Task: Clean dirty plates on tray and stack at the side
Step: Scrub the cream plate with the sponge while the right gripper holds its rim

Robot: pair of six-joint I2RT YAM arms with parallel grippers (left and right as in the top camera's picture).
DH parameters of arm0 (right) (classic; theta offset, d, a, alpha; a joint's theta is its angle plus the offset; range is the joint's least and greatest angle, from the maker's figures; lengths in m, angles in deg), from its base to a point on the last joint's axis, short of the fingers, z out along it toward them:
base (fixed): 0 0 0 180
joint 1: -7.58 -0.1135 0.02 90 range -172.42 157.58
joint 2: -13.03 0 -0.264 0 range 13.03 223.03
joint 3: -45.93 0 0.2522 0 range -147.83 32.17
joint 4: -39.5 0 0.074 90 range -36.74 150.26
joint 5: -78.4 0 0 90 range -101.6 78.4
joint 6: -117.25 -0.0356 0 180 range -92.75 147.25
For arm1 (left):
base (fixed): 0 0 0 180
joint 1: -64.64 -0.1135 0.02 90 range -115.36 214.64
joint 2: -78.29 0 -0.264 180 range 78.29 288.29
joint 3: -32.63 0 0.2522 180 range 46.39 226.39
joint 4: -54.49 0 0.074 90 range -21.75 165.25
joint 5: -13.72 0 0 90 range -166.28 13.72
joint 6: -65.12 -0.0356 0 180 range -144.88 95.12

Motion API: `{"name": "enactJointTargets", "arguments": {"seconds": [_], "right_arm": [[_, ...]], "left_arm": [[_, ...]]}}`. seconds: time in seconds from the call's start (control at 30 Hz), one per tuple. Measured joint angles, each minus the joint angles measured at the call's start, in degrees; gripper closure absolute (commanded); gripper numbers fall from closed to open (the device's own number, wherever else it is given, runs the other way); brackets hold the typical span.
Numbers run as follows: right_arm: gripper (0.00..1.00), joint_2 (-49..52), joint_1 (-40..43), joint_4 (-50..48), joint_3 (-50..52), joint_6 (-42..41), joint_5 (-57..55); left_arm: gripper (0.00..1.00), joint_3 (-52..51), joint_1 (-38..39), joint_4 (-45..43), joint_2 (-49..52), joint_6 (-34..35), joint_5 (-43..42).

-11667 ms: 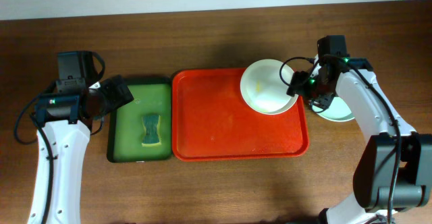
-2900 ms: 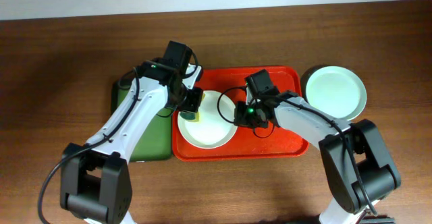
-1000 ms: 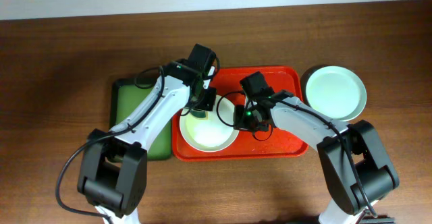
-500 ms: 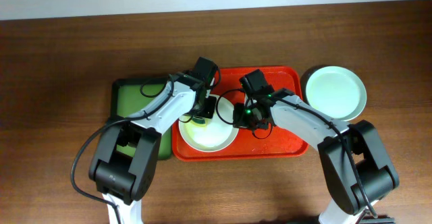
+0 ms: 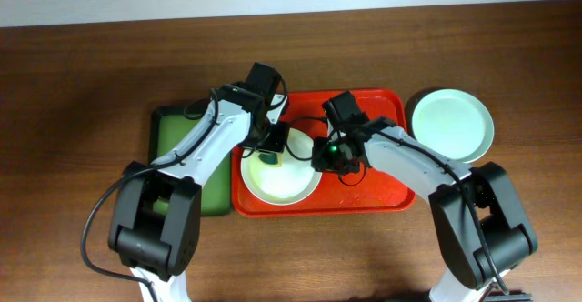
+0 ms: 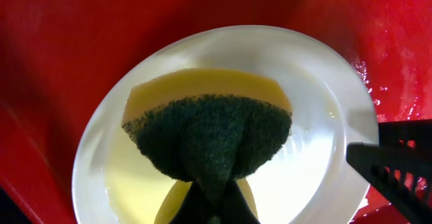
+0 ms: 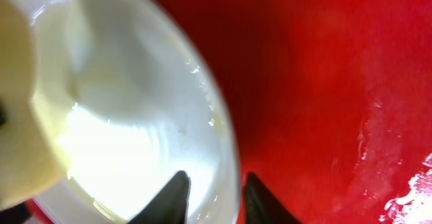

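Cream-white plate (image 5: pixel 286 182) in the left part of the red-orange tray (image 5: pixel 386 188). Pressed into it, a yellow and green sponge (image 6: pixel 209 140), squeezed tight in the jaws of the left gripper (image 5: pixel 272 145). At its right rim, the right gripper (image 7: pixel 214 180), jaws parted around the edge. Just beside the tray on the tabletop (image 5: pixel 91 65), a pale green plate (image 5: pixel 450 125).

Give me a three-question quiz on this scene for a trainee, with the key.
1. True or false: the left gripper presses the sponge onto the white plate.
2. What does the right gripper straddle with its fingers? A) the sponge B) the white plate's rim C) nothing at all
3. Fill in: the pale green plate sits on the table off the tray's ____ end.
Key: 1 true; 2 B; 3 right.
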Motion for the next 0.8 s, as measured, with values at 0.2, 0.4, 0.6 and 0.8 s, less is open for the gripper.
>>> {"name": "enactJointTargets", "arguments": {"seconds": [0.2, 0.4, 0.6, 0.8], "right_arm": [[0.43, 0.1, 1.7, 12.9, -11.8, 4.3, 3.0], [0.4, 0.1, 4.2, 21.8, -16.4, 6.3, 3.5], [0.44, 0.1, 4.0, 20.1, -13.2, 6.4, 3.3], [0.62, 0.1, 1.9, 10.6, -4.4, 4.5, 1.7]], "left_arm": [[1.0, -1.0, 0.8, -0.2, 0.1, -0.2, 1.4], [1.0, -1.0, 0.8, -0.5, 3.0, -0.2, 2.3], [1.0, -1.2, 0.9, -1.1, 3.8, -0.2, 5.4], [1.0, -1.2, 0.9, -1.2, 3.8, -0.2, 6.0]]}}
